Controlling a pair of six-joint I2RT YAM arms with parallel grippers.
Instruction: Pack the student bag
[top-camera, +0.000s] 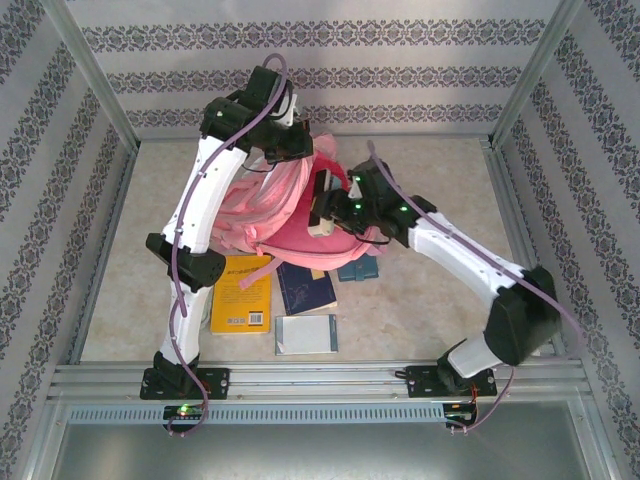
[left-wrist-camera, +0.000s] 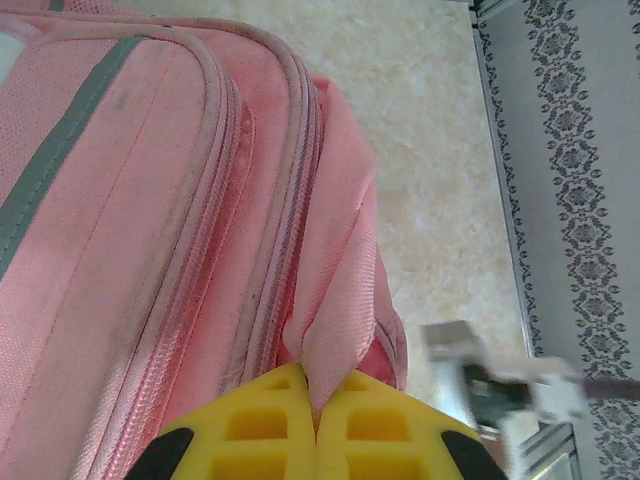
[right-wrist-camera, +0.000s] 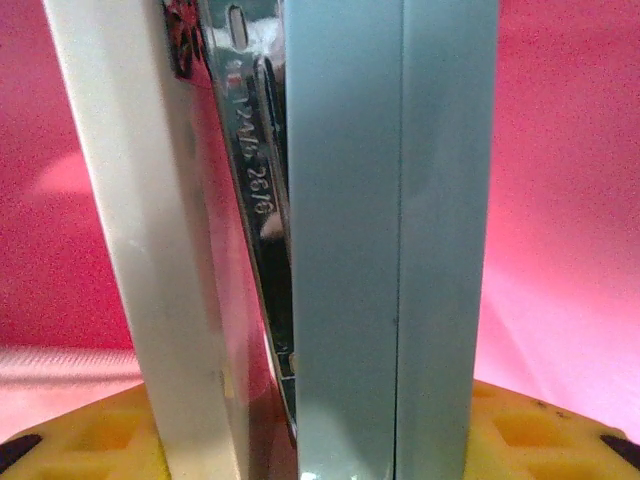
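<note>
On a beige surface (top-camera: 120, 320), a fold of the pink student bag (top-camera: 260, 215), lying centre-far, is pinched by the clenched left claw (left-wrist-camera: 317, 420); a grey stapler (right-wrist-camera: 440, 200) is grasped by the right claw (right-wrist-camera: 320, 450) amid pink fabric.

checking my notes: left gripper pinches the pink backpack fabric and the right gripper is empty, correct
Not empty: the right gripper holds a grey-blue stapler, seen in the right wrist view. The left gripper does pinch the pink backpack fabric.
</note>
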